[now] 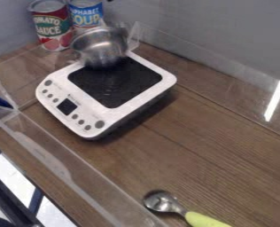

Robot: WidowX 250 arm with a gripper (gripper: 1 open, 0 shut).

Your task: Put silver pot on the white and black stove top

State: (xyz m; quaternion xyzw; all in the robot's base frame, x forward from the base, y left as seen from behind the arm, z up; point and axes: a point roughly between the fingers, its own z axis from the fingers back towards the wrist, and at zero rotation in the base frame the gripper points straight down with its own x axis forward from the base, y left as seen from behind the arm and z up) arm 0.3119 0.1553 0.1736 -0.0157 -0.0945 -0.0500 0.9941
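Observation:
The silver pot (98,46) shows blurred and tilted over the back left corner of the white and black stove top (121,85). Its lower edge overlaps the black ringed surface, and I cannot tell whether it rests there or hangs just above. Nothing holds the pot in this view. The gripper and the arm are out of view. The stove's white front panel with small buttons (66,107) faces the near left.
A tomato sauce can and an alphabet soup can stand behind the stove against the back wall. A metal spoon (167,204) with a yellow-green handle lies at the front edge. Clear plastic walls (12,124) border the wooden table on the left.

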